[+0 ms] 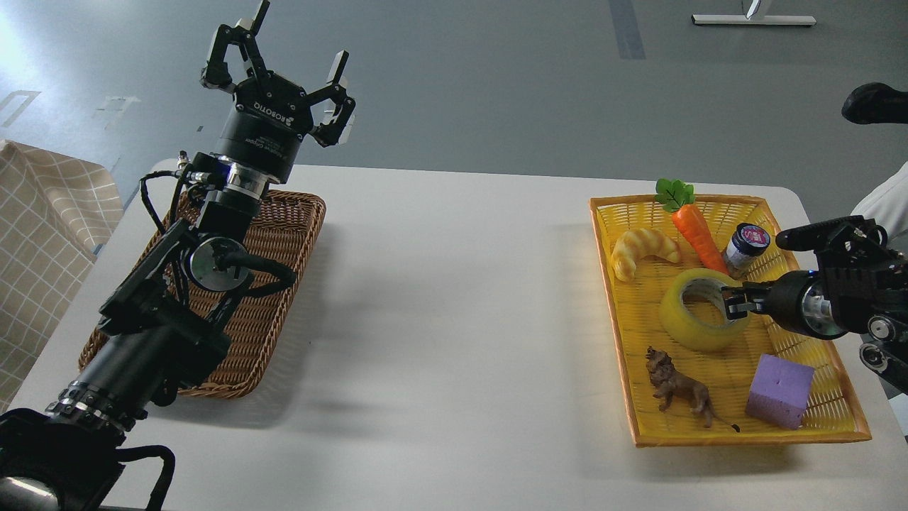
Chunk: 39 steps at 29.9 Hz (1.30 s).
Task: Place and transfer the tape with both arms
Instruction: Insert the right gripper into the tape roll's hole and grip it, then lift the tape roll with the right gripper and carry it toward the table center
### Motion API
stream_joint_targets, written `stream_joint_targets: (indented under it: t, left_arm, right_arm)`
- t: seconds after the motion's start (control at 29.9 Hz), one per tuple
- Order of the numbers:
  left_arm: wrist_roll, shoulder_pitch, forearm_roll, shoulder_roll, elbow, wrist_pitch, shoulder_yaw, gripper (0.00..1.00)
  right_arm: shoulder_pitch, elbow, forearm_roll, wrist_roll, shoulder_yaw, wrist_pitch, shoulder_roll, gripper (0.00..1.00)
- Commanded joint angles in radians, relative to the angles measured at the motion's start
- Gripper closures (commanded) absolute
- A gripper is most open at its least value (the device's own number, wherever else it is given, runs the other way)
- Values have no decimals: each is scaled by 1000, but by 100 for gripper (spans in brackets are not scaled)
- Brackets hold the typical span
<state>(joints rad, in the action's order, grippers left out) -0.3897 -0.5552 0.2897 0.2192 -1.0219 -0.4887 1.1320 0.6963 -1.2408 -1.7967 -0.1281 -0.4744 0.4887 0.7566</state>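
Head view, going left to right: there's a beige checked cloth [42,241] hanging at the far left edge, then the white counter [440,298] with a brown woven wicker basket [273,284] sitting on its left side. The left black jointed arm [163,312] runs up over that basket, and its black ROBOTIQ left end effector [294,53] is held up high above the counter's far edge with the fingers spread wide apart, nothing between them.

Middle of the counter is just bare white surface.

Over on the right is a yellow woven plastic tray [624,341] with a bunch of stuff in it. At the back: a pale yellow croissant [642,250], an orange toy carrot with green leaves [691,223], and a small dark-lidded jar [745,245] just beside the carrot. The wide roll of translucent yellow packing tape [691,323] lies flat roughly in the middle of the tray. At the front, a brown toy lion figure [677,387] and a purple foam block [780,390].

The right black arm [844,298] comes in from the right edge, and its right end effector [734,301] is down at the right side of the tape roll, reaching over the rim with the tips at the core opening. It's seen dark and small from this angle, so I honestly can't tell whether the fingers are clamped on the roll or just parted around it.
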Motion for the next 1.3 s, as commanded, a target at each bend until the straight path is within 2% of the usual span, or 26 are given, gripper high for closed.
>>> stream_joint_targets:
  t: [0.0,0.17,0.2,0.27,0.64,0.94,1.1,1.27]
  left_arm:
    - [0,1,0,0,0,0,0,2]
    - [0,1,0,0,0,0,0,2]
    - [0,1,0,0,2,0,0,2]
    - [0,3,-1,0,2,0,0,2]
    - [0,3,0,-1,2,0,0,2]
    - [0,3,0,-1,2,0,-1,2]
    - [2,3,0,-3,2,0,-1,2]
    - [2,3,0,-4,3,0,-3,2]
  right_arm:
    - [-1,3,8,-1,-3,0,-2,88]
    - [-1,1,10,-1,-3,0,-2,91]
    - [-1,1,11,-1,-3,0,0,97]
    - [0,1,11,-1,-3,0,-2,100]
    - [57,-45,62,-1,-67,0,20,100]
    - [147,-199,100,1,-112,0,43,100]
    - [250,-223,135,-1,-109,0,17,100]
    - [327,-212,154,-1,-95,0,-118,100]
